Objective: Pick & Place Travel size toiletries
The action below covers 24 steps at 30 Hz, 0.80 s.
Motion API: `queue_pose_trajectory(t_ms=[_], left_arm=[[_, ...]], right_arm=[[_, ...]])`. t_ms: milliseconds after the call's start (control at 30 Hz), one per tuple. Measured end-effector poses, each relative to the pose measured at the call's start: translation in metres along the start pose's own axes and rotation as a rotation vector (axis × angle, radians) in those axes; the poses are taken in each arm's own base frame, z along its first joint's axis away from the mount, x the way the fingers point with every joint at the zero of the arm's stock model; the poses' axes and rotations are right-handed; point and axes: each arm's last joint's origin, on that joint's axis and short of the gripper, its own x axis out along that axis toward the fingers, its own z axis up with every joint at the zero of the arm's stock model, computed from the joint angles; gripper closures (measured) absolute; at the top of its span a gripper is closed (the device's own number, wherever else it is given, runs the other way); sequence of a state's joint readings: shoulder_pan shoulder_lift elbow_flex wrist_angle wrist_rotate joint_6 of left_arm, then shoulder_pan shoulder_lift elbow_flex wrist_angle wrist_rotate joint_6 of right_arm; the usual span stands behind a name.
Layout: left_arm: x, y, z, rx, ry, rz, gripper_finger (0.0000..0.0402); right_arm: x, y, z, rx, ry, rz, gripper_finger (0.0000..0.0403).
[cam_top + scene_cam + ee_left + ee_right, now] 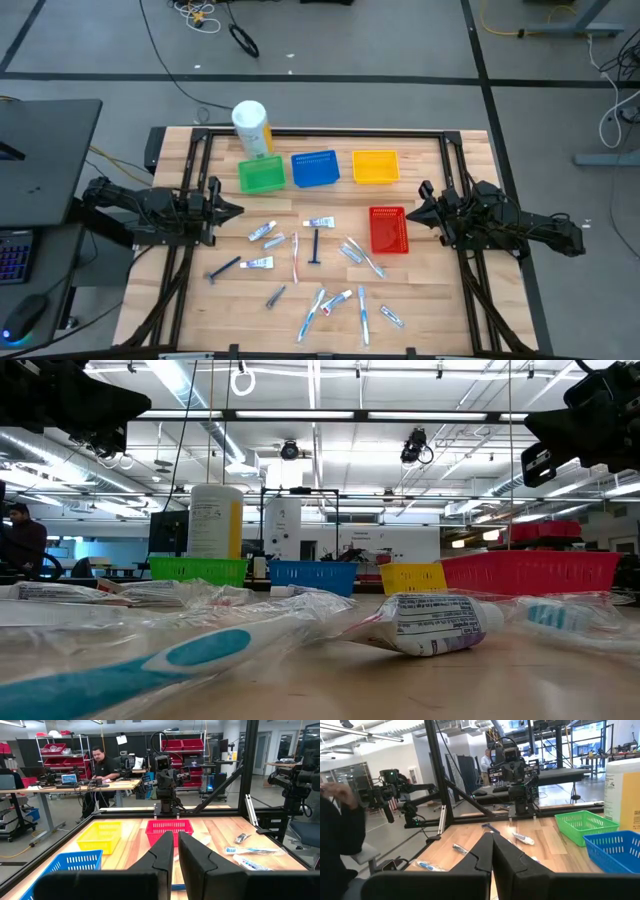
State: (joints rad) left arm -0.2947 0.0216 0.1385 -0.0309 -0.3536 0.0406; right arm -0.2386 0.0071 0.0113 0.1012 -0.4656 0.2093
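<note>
The high camera is looking straight down on the whole slatted wooden worktop (430, 290). The low camera is sitting at surface level, facing the baskets. Each wrist camera is looking across toward the opposite arm; all views but the right wrist's are sharing the red mesh basket (388, 229).

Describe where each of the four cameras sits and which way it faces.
High: overhead, straight down; both arms, left gripper, right gripper.
Low: table height, across a toothpaste tube to the baskets.
Left wrist: over its fingers toward the red basket.
Right wrist: toward the green basket.
Shared: red basket, high and left wrist.
</note>
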Motion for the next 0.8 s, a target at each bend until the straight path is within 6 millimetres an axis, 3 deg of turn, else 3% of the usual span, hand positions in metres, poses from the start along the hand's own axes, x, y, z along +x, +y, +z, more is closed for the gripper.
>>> queue_pose_trajectory(t_ms=[567, 800], left_arm=[[0.0, 0.0, 0.0, 0.019, 0.0, 0.0, 0.0368], [-0.0001, 0.0002, 0.0042, 0.024, -0.041, 0.002, 0.0368]], right_arm=[[0.0, -0.0001, -0.0001, -0.002, 0.0, -0.001, 0.0394], [-0.0002, 0.0006, 0.0065, -0.09, -0.066, -0.016, 0.0394]])
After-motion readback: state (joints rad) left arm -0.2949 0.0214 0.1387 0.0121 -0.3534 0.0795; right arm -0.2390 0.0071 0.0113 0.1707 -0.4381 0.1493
